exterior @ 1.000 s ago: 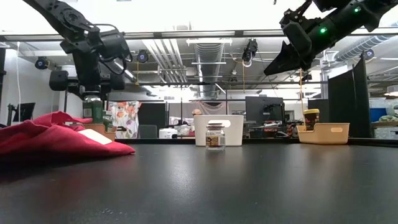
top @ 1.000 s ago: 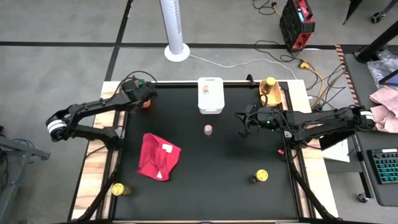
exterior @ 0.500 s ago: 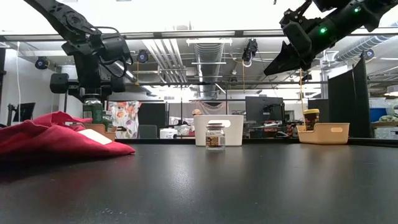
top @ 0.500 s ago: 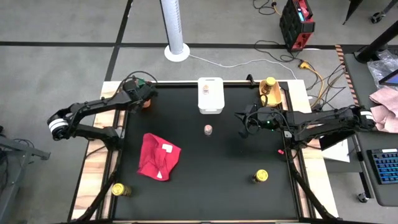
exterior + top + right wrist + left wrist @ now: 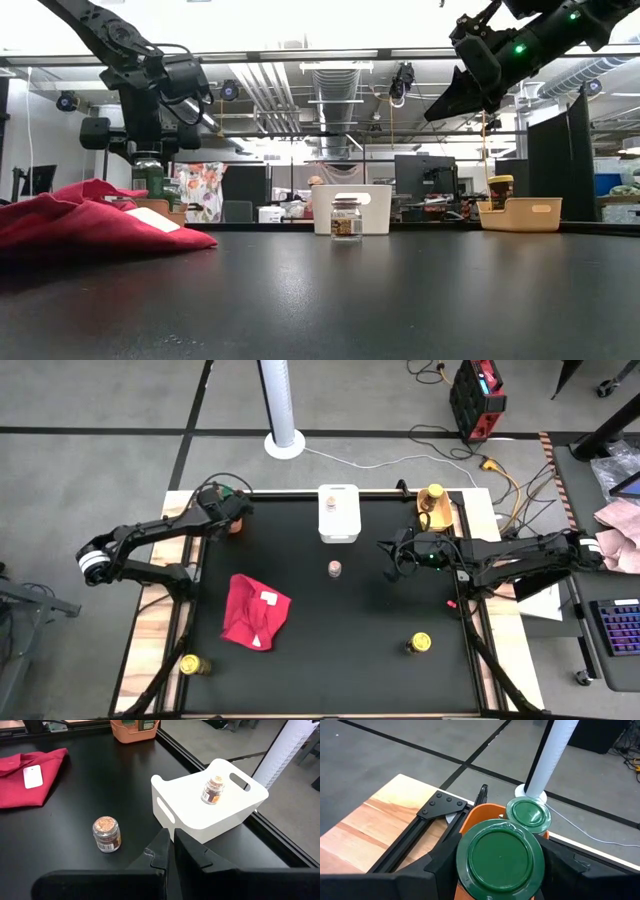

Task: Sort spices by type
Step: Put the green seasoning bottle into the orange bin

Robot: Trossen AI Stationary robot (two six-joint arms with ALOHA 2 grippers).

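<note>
In the left wrist view, a spice jar with a green lid [image 5: 500, 855] sits between the fingers of my left gripper [image 5: 500, 870], over the orange bin [image 5: 479, 816] at the table's far left corner. A second green-lidded jar [image 5: 529, 813] stands in that bin. My right gripper [image 5: 390, 563] hangs shut in the air right of centre, touching nothing. A pale-lidded jar [image 5: 334, 568] stands on the table mid-way. Another jar [image 5: 212, 790] stands in the white bin [image 5: 338, 525]. Yellow-lidded jars stand near right [image 5: 420, 644], near left [image 5: 190, 664] and in the yellow bin [image 5: 434, 491]. My left gripper pinches the green-lidded jar between its two fingers [image 5: 440, 866], one on each side, at about the lid's rim [image 5: 461, 862]. The fingers slant down. The jar [image 5: 148, 178] is upright at the orange bin's rim; whether its bottom rests there, I cannot tell.
A crumpled red cloth [image 5: 255, 612] with a white tag lies left of centre. The yellow bin [image 5: 440, 515] stands at the far right and the white bin at the far middle. The black tabletop lies bare between the cloth and the right-hand jar.
</note>
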